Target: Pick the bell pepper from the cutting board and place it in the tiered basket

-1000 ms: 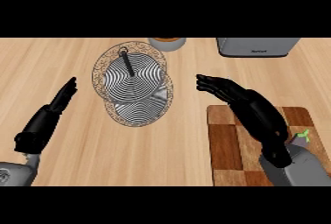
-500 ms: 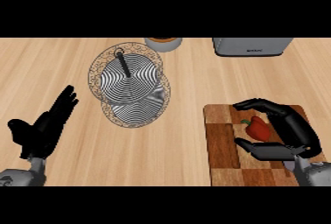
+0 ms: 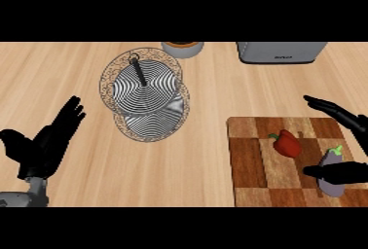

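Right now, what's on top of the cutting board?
A red bell pepper and a purple eggplant lie on the cutting board. The right hand covers part of the eggplant and the board's right edge.

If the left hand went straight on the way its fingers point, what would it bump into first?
Likely the tiered basket, at its left rim, after bare counter; the left hand might miss it, height unclear.

A red bell pepper [image 3: 287,143] lies on the checkered cutting board [image 3: 248,165], well apart from the wire tiered basket [image 3: 155,122].
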Available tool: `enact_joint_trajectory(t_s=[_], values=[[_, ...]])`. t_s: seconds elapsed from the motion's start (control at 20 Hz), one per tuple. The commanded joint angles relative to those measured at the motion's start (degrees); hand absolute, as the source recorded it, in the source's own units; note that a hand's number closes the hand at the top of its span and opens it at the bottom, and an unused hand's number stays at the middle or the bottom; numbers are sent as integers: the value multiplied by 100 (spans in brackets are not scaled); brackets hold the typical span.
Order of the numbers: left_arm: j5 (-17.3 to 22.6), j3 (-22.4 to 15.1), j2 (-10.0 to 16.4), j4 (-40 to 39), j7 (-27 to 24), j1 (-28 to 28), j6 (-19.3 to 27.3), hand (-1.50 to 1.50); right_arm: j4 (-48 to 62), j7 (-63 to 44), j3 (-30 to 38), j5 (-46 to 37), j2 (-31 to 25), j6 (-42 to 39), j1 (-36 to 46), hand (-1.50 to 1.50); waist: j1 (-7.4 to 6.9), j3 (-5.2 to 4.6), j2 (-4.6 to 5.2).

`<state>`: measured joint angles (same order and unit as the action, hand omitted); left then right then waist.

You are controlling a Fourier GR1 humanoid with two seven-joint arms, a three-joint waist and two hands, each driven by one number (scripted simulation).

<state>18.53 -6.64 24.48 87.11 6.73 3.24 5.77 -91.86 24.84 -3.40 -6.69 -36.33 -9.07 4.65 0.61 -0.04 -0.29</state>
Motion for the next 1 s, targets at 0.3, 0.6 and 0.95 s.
enact_joint_trajectory(t_s=[0.3,0.6,0.95], values=[[-84,71,45,2,59,1,4,0,-1121,-1150,-598,-1719,-2144,-1292,-116,-150,-13,-15,-1],[-158,71,-201,15,227,82,-35,0,-2109,-2424,-1140,-2393,-1353,-1344,-597,-150,-25,1,19],[-483,10,-505,-50,259,294,-79,0,-1333,-2747,-1666,-3523,-181,-960,-265,-150,-62,4,35]])
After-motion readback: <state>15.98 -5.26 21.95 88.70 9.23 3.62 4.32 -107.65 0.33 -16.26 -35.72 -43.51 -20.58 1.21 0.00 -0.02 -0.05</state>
